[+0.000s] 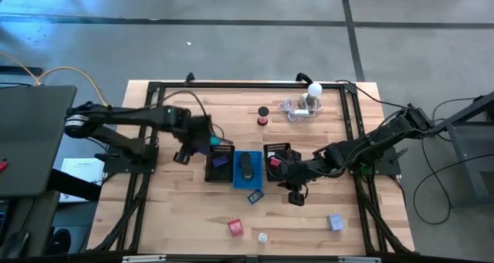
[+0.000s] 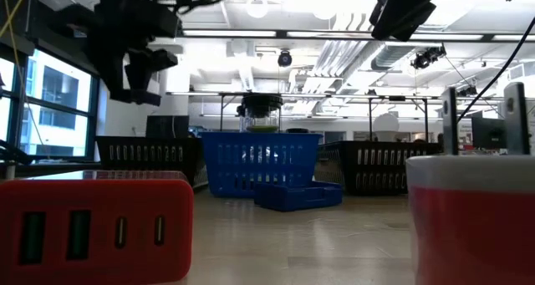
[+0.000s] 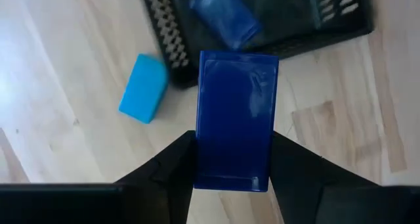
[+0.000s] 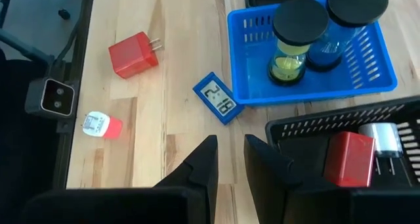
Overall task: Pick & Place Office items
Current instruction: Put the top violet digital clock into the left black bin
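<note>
Fingers of the left gripper (image 3: 233, 184) pinch a dark blue block (image 3: 236, 119); carry it level over the black mesh tray (image 3: 341, 27) before letting go.

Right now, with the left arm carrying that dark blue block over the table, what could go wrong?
1. The left gripper grips only the lower end of the dark blue block, so the block could tilt or slip out.
2. The block hangs beside the black mesh tray, not clearly over it; released here, it could hit the rim or the light blue block on the table.
</note>
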`<state>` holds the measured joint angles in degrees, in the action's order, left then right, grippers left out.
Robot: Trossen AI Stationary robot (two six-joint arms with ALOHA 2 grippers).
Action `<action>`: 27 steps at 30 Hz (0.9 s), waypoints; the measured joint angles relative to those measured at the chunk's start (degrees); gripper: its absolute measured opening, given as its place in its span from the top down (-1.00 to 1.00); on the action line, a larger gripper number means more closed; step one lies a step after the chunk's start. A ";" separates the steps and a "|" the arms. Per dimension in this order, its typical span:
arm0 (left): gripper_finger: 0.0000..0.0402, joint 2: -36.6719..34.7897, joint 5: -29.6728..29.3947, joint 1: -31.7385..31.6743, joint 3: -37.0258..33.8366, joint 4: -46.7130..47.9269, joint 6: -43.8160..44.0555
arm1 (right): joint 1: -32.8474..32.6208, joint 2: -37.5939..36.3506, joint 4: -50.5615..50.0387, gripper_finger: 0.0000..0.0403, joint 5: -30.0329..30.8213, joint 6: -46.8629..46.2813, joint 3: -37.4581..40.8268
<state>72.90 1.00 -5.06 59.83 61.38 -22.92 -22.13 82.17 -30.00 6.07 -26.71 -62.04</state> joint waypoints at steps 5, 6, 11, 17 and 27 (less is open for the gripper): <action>0.20 0.33 -0.55 6.07 0.00 -6.37 3.59 | 0.00 0.00 1.45 0.68 -0.03 1.42 0.00; 0.20 0.49 -0.52 6.47 0.00 -7.31 3.97 | 0.00 0.00 1.64 0.68 -0.10 1.50 0.00; 0.20 2.89 -0.73 6.82 0.04 -11.31 5.27 | 0.00 0.00 1.83 0.68 -0.20 2.78 0.00; 0.20 9.23 1.78 4.89 0.04 -15.34 7.25 | 0.13 0.02 1.84 0.68 -0.22 3.05 0.02; 0.20 16.91 4.59 0.08 0.02 -19.59 11.18 | 0.13 0.02 1.61 0.68 -0.31 4.52 0.02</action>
<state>89.81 5.59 -4.97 59.86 41.79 -11.73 -22.00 82.19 -28.39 5.76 -22.20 -62.02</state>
